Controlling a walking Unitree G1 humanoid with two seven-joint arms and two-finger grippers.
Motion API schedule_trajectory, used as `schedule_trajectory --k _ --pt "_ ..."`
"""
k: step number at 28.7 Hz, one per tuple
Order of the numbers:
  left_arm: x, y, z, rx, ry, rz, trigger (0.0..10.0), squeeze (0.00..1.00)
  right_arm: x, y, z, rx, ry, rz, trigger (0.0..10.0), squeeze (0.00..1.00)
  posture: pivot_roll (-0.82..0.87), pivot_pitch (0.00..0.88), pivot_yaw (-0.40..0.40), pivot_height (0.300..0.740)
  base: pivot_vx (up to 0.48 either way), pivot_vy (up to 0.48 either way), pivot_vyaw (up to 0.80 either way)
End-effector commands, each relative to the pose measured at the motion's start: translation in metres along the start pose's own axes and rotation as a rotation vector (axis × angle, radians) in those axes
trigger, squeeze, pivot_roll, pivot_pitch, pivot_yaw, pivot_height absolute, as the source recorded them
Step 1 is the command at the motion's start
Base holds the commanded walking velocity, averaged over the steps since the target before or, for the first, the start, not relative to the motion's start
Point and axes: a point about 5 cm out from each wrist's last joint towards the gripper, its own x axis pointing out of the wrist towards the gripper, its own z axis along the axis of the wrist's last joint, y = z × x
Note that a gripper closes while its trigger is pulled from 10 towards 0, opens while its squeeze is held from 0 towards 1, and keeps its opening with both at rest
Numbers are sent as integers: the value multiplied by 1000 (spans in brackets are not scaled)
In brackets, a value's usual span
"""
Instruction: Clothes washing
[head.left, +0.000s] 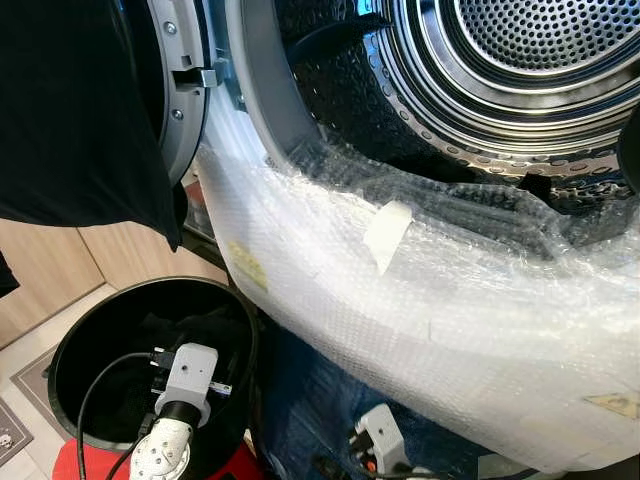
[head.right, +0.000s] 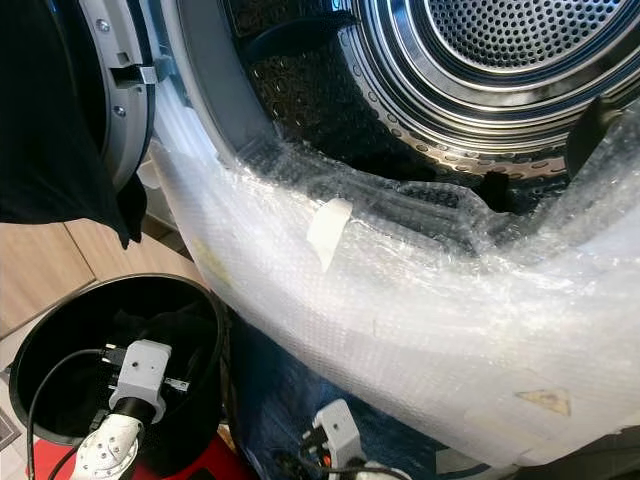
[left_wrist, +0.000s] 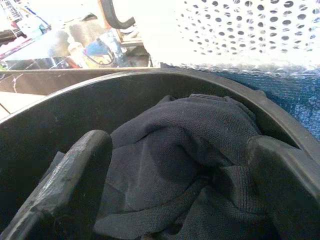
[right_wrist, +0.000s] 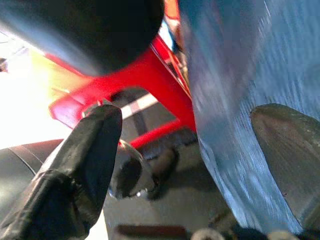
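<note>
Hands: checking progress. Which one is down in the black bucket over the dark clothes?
The left hand, fingers spread open above the dark garment inside the black bucket; the right hand hangs outside it.

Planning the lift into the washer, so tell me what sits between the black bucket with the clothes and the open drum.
In the left eye view, a bubble wrap sheet with a tape strip drapes over the washer's front between the black bucket and drum.

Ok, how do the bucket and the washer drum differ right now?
The bucket is plain black plastic; the drum is shiny perforated metal. The bucket stands on a red stool with its mouth upward; the drum sits higher and opens sideways toward the camera. The bucket holds dark clothes, with the open left gripper reaching into it; no clothes can be seen in the visible part of the drum. Both are round.
</note>
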Motion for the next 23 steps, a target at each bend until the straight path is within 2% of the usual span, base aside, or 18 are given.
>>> schedule_trajectory --k 1,6,9,10,12,13,14,15,18,19,20,21,22,23 --pt "-5 1 -8 -8 44 -2 10000 0 -2 0 -13 30 43 -26 10000 0 99 60 -20 740 0 0 0" --pt "-2 7 3 -11 2 35 10000 0 -9 -2 -35 36 125 -96 10000 0 103 71 -20 740 0 0 0" --pt "3 9 24 -15 -78 42 10000 0 -22 -14 -54 89 191 -251 10000 0 103 81 -19 740 0 0 0" --pt "7 11 41 -34 -138 43 10000 0 -28 -18 -64 116 210 -313 10000 0 109 76 -23 740 0 0 0" --pt "9 12 54 -46 -182 39 10000 0 -31 -19 -68 131 214 -331 10000 0 110 74 -24 740 0 0 0" --pt "10 17 67 -74 -227 59 10000 435 -33 -19 -70 150 202 -342 10000 0 110 74 -24 740 0 0 0" --pt "10 19 72 -88 -240 71 10000 435 -33 -19 -70 160 198 -346 10000 0 110 74 -24 740 0 0 0" --pt "10 22 74 -107 -243 85 10000 1000 -34 -20 -71 165 200 -349 10000 0 111 67 -24 740 0 0 0" --pt "10 31 75 -159 -219 128 10000 1000 -35 -20 -73 160 209 -356 10000 0 108 63 -21 740 0 0 0" --pt "10 39 73 -227 -195 180 10000 1000 -34 -19 -72 147 212 -353 10000 0 108 63 -21 740 0 0 0" --pt "11 44 72 -260 -177 205 10000 1000 -33 -20 -70 151 204 -353 10000 0 108 63 -21 740 0 0 0" --pt "11 44 72 -260 -177 205 10000 1000 -33 -20 -70 151 204 -353 10000 0 108 63 -21 740 0 0 0" --pt "12 53 68 -300 -140 237 10000 1000 -31 -20 -66 164 187 -359 10000 0 112 69 -23 740 0 0 0" --pt "14 55 61 -286 -80 227 10000 1000 -30 -21 -63 165 178 -360 10000 0 112 69 -23 740 0 0 0"
